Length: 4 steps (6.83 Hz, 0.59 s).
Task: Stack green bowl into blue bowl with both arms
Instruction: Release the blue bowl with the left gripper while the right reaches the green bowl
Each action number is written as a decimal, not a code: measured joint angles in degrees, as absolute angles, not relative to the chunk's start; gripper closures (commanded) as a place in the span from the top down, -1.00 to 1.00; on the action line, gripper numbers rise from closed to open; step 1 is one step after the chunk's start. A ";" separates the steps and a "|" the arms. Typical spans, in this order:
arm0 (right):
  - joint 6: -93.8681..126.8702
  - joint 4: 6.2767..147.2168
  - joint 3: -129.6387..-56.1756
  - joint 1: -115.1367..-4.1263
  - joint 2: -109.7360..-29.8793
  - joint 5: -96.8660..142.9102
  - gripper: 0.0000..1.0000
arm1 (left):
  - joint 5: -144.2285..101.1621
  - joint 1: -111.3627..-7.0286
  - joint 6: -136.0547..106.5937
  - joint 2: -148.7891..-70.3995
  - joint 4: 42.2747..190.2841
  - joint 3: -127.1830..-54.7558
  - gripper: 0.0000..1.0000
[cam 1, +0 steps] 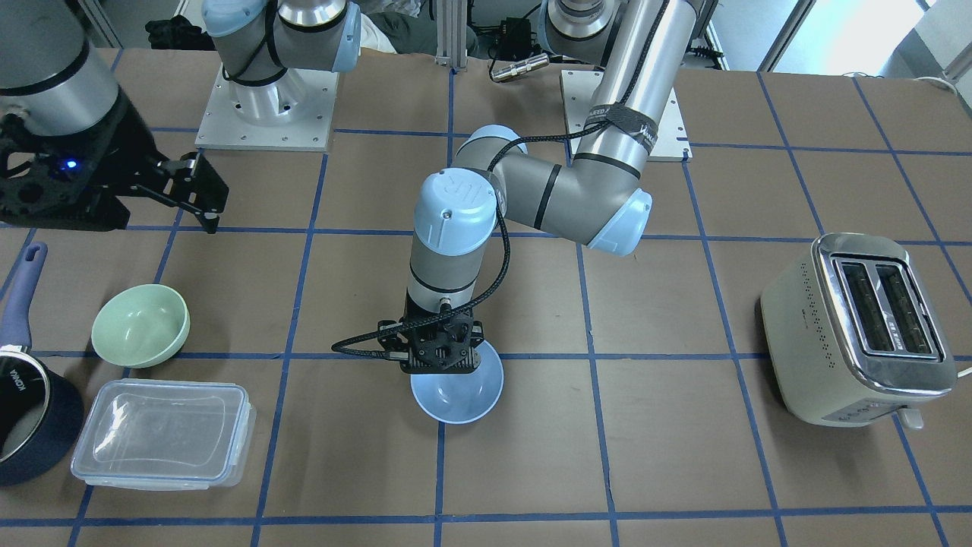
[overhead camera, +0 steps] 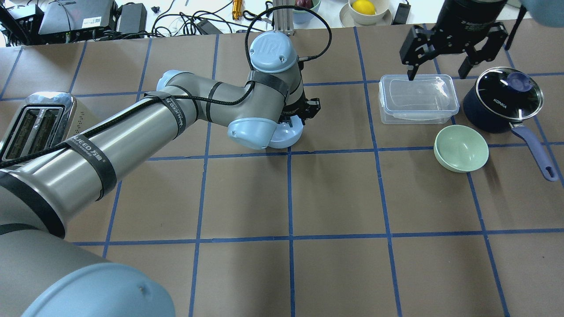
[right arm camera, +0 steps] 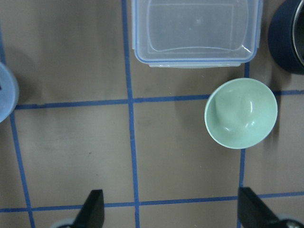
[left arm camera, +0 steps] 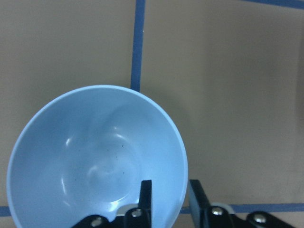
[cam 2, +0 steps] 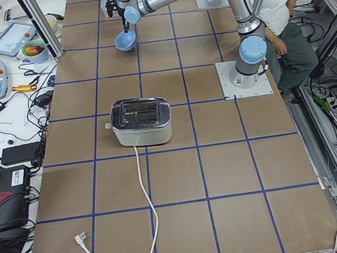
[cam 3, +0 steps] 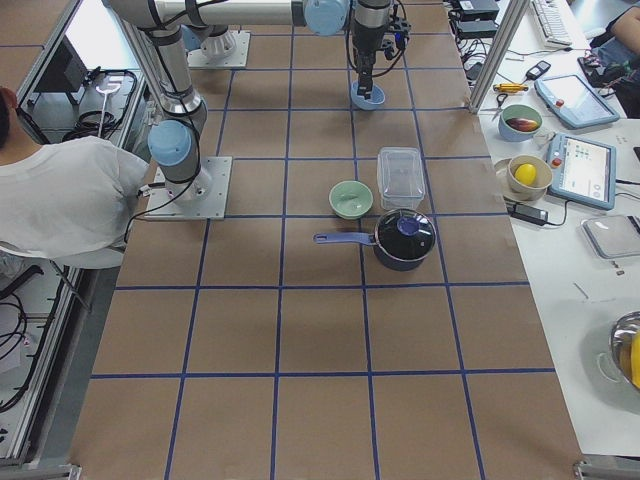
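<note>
The pale blue bowl (cam 1: 456,395) is near the table's middle and looks tilted. My left gripper (left arm camera: 168,197) is opening at its rim, one finger (left arm camera: 146,199) inside and one outside. The bowl fills the left wrist view (left arm camera: 95,156) and shows under the left arm in the overhead view (overhead camera: 288,135). The mint-green bowl (overhead camera: 461,148) sits upright and empty on the table on the robot's right; it also shows in the front-facing view (cam 1: 140,325) and the right wrist view (right arm camera: 241,113). My right gripper (overhead camera: 436,70) is open and empty, high above the clear container.
A clear lidded plastic container (overhead camera: 417,97) lies just beyond the green bowl. A dark navy saucepan (overhead camera: 502,99) with a long handle stands beside both. A cream toaster (overhead camera: 35,127) stands on the robot's far left. Bare brown paper with blue tape lines lies between the bowls.
</note>
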<state>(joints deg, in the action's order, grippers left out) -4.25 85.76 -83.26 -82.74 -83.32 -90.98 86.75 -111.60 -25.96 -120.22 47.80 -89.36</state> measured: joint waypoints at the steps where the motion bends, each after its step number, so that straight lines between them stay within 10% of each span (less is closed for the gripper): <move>1: -7.66 87.39 -86.99 -78.32 -82.71 -91.06 1.00 | 87.03 -110.74 -25.47 -118.81 47.86 -89.21 1.00; 4: -22.51 104.92 -102.22 -66.31 -80.86 -90.86 0.86 | 86.51 -101.47 -12.26 -110.37 60.30 -88.08 1.00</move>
<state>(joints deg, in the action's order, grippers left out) -22.51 104.92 -102.22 -66.31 -80.86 -90.86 86.51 -101.47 -12.26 -110.37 60.30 -88.08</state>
